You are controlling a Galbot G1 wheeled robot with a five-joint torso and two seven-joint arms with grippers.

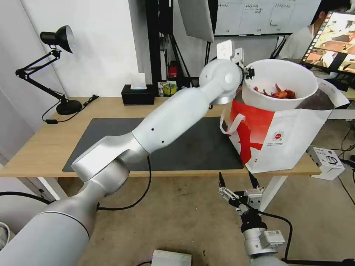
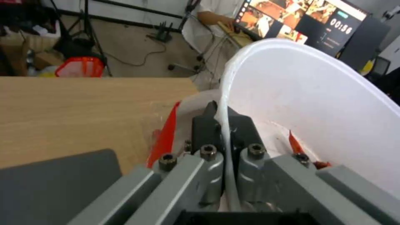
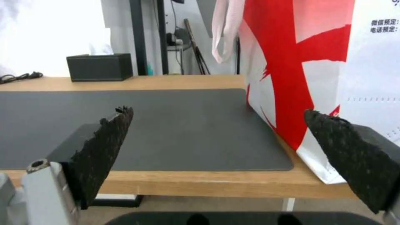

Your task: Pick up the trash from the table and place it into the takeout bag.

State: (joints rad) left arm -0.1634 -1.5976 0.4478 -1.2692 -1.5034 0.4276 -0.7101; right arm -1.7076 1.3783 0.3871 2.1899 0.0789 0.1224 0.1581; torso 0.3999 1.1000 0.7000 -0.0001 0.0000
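A white bowl (image 1: 292, 79) holding red crayfish shells (image 1: 278, 92) hangs tilted over the open top of the takeout bag (image 1: 288, 136), which stands at the right end of the table (image 1: 40, 147). My left gripper (image 1: 248, 72) is shut on the bowl's rim; up close, its dark fingers (image 2: 208, 125) pinch the thin white rim (image 2: 227, 103) between them. My right gripper (image 1: 238, 180) is open, low in front of the table's front edge, its rough black pads (image 3: 104, 137) wide apart and holding nothing. The bag's red and white side (image 3: 292, 62) faces it.
A dark grey mat (image 1: 111, 129) covers the table's middle. A black tissue box (image 1: 138, 94) stands at the back edge, a black desk lamp (image 1: 55, 66) at the far left. A white box (image 1: 327, 160) sits beyond the table's right end. A person sits at a monitor (image 1: 332, 40) behind the bag.
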